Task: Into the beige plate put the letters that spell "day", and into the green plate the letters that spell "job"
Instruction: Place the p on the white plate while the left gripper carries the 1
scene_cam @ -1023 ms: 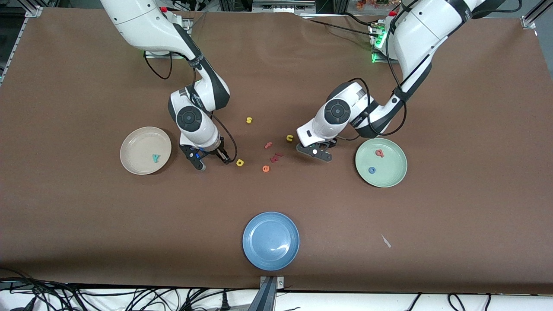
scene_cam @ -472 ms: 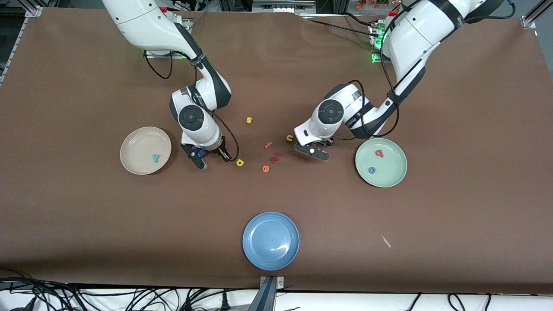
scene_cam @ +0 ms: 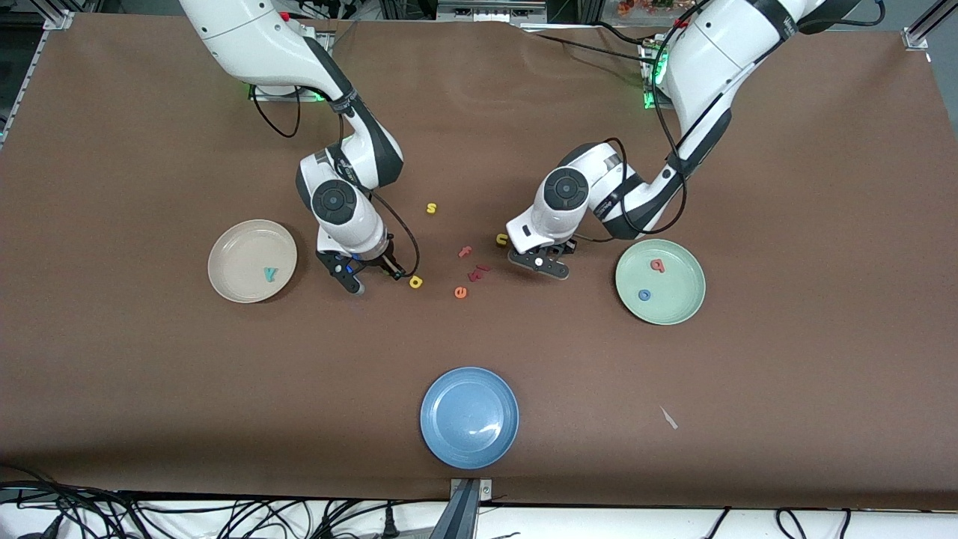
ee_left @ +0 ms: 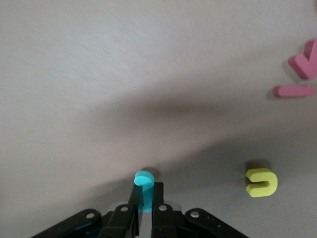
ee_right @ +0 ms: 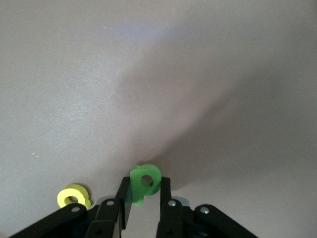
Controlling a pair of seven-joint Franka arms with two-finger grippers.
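Foam grips looked marginal: left gripper (ee_left: pixel 143 218) pinched teal hooked letter (ee_left: pixel 144 184), right gripper (ee_right: pixel 143 210) pinched green letter (ee_right: pixel 144 182) at 12 o'clock edges; either could slip on lift.

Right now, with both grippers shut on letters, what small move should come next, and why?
Probably lift: the left gripper pinches the teal hooked foam letter, the right gripper the green stemmed foam letter, both low at the table, with the round mint-green plate and cream-beige plate off to the side.

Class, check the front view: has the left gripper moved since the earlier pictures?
Hardly. The left gripper is still between the green plate and the yellow "u".
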